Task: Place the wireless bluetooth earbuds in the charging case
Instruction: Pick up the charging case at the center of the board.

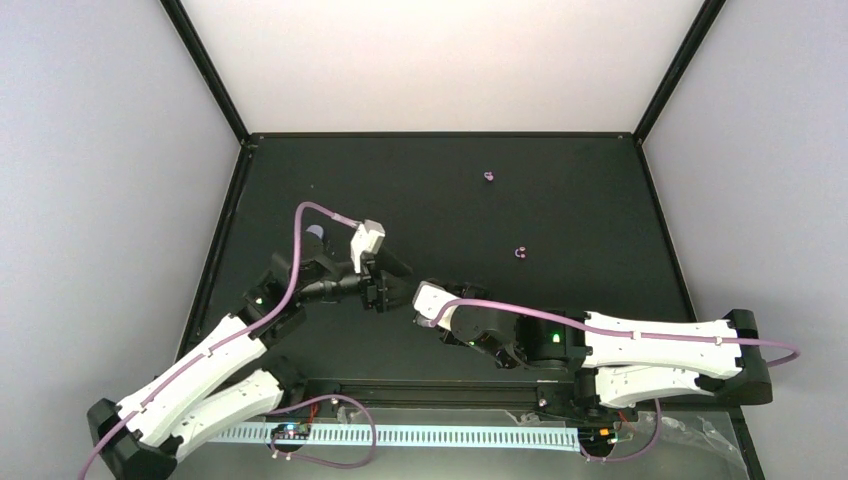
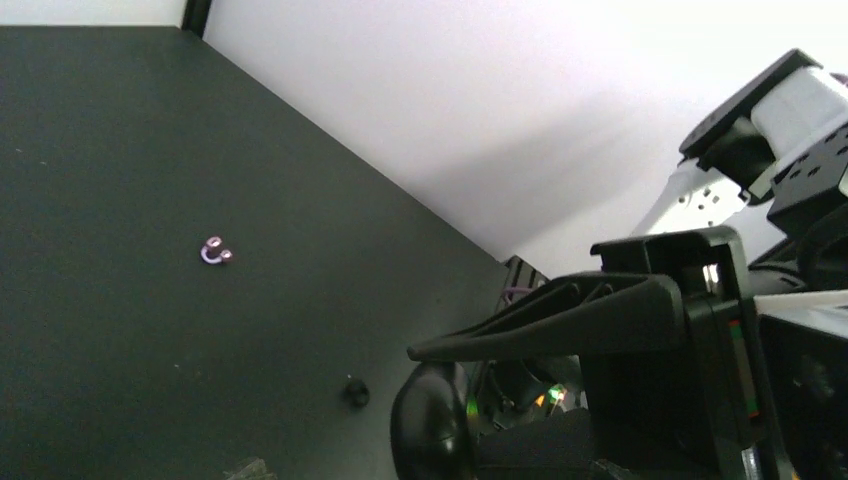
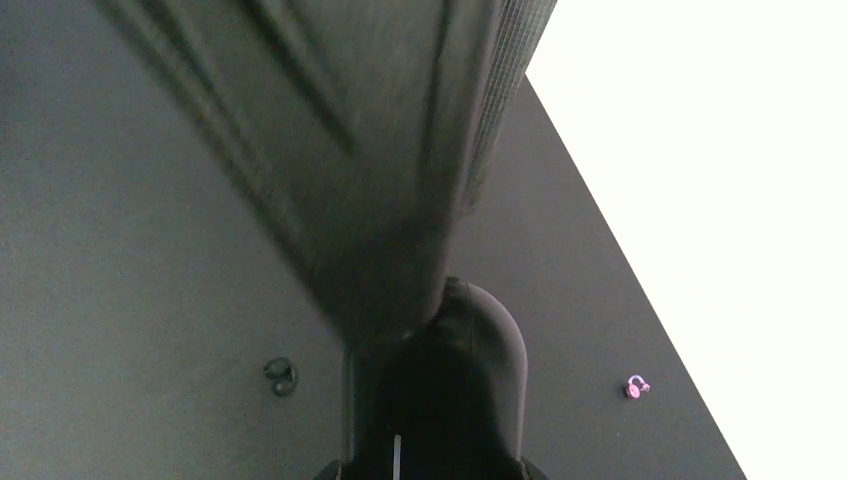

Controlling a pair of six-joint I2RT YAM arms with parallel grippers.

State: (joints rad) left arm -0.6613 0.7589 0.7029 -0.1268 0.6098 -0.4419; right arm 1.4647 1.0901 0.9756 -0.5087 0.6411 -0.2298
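Table [image 1: 600, 200], black and matte, carries both buds in the open, well apart from the arms: the far earbud [image 1: 488, 177] towards the back edge, the near earbud [image 1: 519, 254] closer to the middle. Each wrist view catches one purple bud, too small for any detail.

The left gripper [image 1: 388, 285] and right gripper [image 1: 420, 298] sit tip to tip at the near centre. From above their black parts merge and hide whatever is between them.

The left jaws stand apart. One black finger [image 2: 560, 315] stretches across the left wrist view; the other is cut off below. Under it bulges a dark rounded shell, seemingly the charging case [image 2: 430, 425]; its lid cannot be made out.

A blurred dark mass fills the upper middle of the right wrist view, so whether the right gripper clamps that shell cannot be told.

A small black ring-like bit [image 2: 356, 392] lies near the shell.
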